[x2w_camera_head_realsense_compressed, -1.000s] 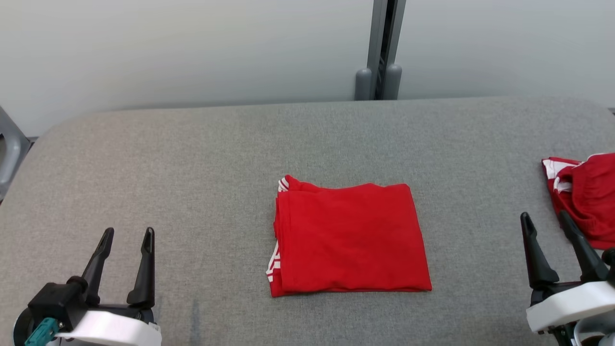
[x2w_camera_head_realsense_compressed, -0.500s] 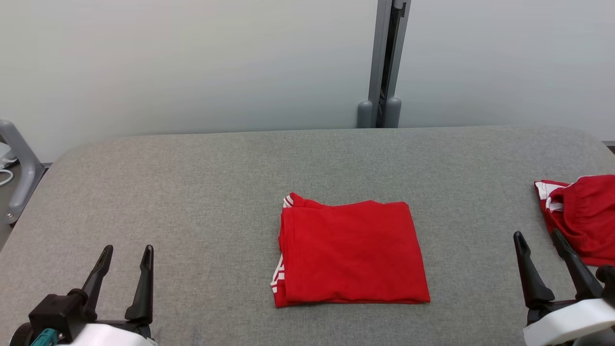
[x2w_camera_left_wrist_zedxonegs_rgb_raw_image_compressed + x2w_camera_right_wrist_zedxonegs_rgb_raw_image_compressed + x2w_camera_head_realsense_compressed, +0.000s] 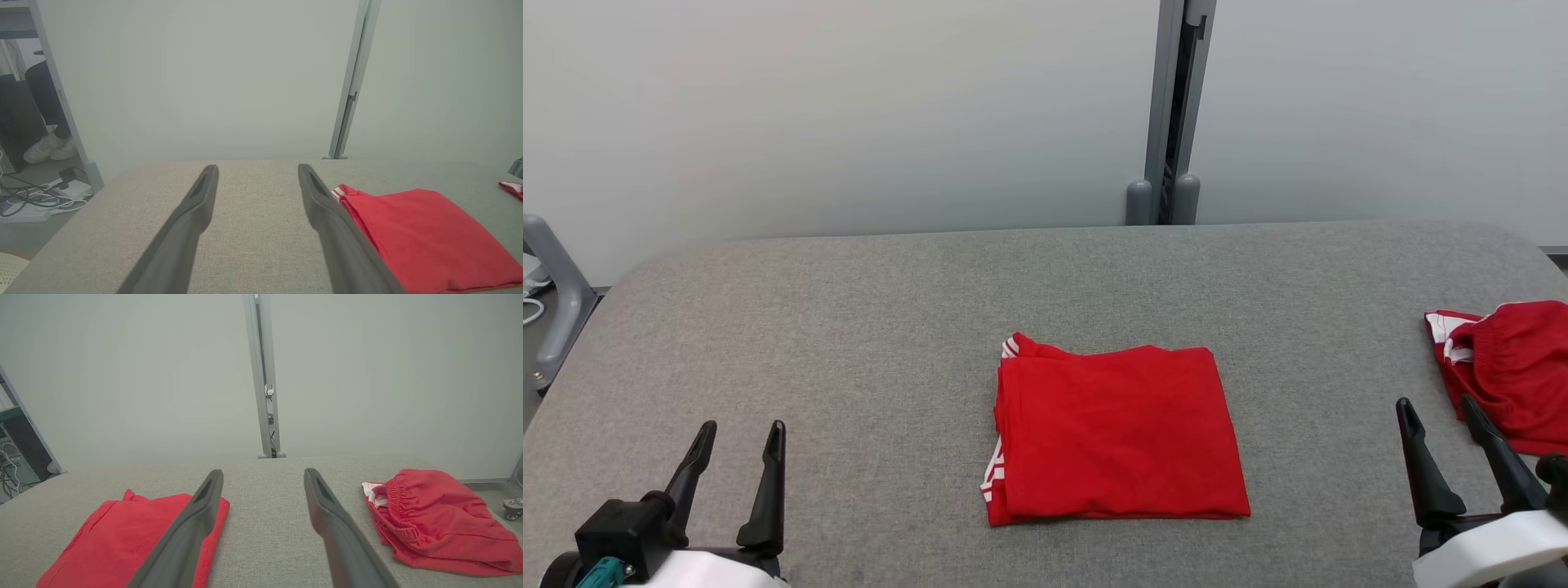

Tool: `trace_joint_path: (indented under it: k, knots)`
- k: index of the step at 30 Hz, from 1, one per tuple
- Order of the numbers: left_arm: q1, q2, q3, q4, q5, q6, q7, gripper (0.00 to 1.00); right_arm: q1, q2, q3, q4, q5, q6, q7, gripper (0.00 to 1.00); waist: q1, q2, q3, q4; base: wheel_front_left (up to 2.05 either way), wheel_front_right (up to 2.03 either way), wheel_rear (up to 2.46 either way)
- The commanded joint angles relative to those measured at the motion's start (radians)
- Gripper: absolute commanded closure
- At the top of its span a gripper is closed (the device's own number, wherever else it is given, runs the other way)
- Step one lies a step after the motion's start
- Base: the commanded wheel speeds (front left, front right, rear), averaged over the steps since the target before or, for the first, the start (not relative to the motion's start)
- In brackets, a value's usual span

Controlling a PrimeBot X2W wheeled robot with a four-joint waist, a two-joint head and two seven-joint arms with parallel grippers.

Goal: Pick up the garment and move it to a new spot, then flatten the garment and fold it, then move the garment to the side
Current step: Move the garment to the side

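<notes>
A red garment [image 3: 1115,433] with white-striped trim lies folded into a neat rectangle at the middle of the grey padded table [image 3: 849,327]. It also appears at the right of the left wrist view [image 3: 421,237] and the lower left of the right wrist view [image 3: 122,535]. My left gripper [image 3: 743,426] hovers open at the near left, well apart from the cloth, its fingers [image 3: 196,212] empty. My right gripper [image 3: 1435,402] stands open at the near right, between the folded garment and a crumpled red garment [image 3: 1503,371], touching neither.
The crumpled red garment [image 3: 433,518] with an elastic waistband lies at the table's right edge. A grey post [image 3: 1168,106] rises behind the table against a pale wall. A metal frame [image 3: 556,302] stands off the left end, with a person's shoes [image 3: 49,147] and cables [image 3: 36,196] on the floor.
The whole head picture has shifted downward, so the camera moved. The garments lie where they were, and both grippers stay open in the same places.
</notes>
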Motion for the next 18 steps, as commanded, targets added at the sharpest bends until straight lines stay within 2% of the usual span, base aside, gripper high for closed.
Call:
trace_joint_path:
  k: [1, 18]
  knots:
    - [0.005, 0.006, 0.001, -0.004, -0.003, 0.007, 0.001, 0.0, 0.003, -0.005, -0.003, 0.005, 0.005, 0.0, 0.0, 0.0, 0.0, 0.0, 0.0, 0.0, 0.0, 0.0, 0.0]
    - [0.007, 0.011, -0.012, -0.025, -0.009, 0.02, 0.018, 0.0, 0.007, 0.004, -0.014, 0.007, 0.0, 0.0, 0.004, 0.0, 0.0, 0.0, -0.004, 0.003, 0.0, 0.0, 0.0]
